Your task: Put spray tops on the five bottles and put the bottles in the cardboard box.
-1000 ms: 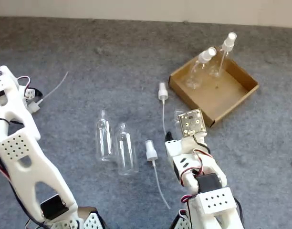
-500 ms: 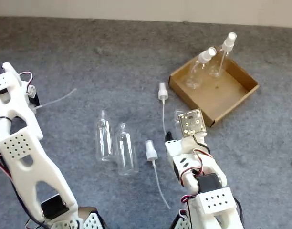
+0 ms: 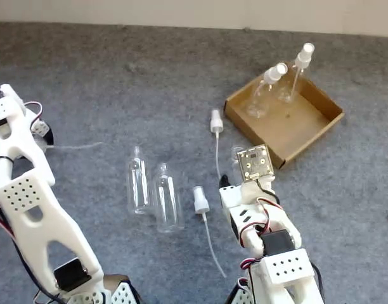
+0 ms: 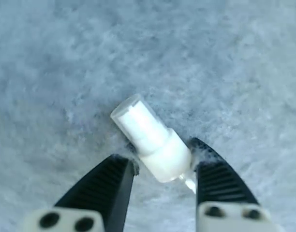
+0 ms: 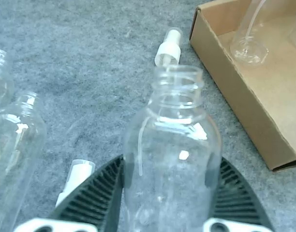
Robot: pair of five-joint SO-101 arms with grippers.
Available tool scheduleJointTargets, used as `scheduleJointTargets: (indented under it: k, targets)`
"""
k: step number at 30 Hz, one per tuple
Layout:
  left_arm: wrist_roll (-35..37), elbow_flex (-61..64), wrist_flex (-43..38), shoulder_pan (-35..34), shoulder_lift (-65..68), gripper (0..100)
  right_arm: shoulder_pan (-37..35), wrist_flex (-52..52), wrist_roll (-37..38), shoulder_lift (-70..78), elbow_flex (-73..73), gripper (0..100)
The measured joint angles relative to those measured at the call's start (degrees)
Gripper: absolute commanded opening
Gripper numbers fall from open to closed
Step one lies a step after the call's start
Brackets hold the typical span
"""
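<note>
Note the left arm (image 3: 26,190) along the 9 o'clock edge of the tabletop (image 3: 149,82), stretched from its base toward 11 o'clock. The left end effector (image 4: 161,162) is narrowed onto the head of a spray top (image 4: 150,137). The dip tube (image 3: 77,147) trails toward 3 o'clock.

The right arm (image 3: 270,247) rises from the 6 o'clock edge, wrist aimed at 12 o'clock. The right end effector (image 5: 170,166) clamps the body of an upright open-necked bottle (image 5: 172,130), just off the 8 o'clock corner of the cardboard box (image 3: 302,126).

The box lies at 2 o'clock and holds a capped bottle (image 3: 262,95) beside a second capped bottle (image 3: 292,79).

A bare bottle (image 3: 137,180) and a second bare bottle (image 3: 167,197) lie side by side toward 8 o'clock of centre. A loose spray top (image 3: 199,199) lies between them and the right arm. A second loose spray top (image 3: 215,120) lies at 11 o'clock of the clamped bottle.
</note>
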Motion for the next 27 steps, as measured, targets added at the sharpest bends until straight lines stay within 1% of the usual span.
scheduleJointTargets:
  k: [6, 14, 18, 27]
  targets:
    - [-15.65, 0.00, -0.09, 0.00, 0.00, 7, 0.00, 0.00, 0.00, 0.00, 0.00, 19.2]
    - [-32.35, 0.00, 1.76, 0.35, 0.00, 8, 0.00, 0.00, 0.00, 0.00, 0.00, 19.2]
    - [-34.64, 0.00, 2.55, 0.62, 0.00, 8, 0.00, 0.00, 0.00, 0.00, 0.00, 19.2]
    - [-35.08, 0.00, 2.64, 0.62, 0.00, 8, 0.00, 0.00, 0.00, 0.00, 0.00, 19.2]
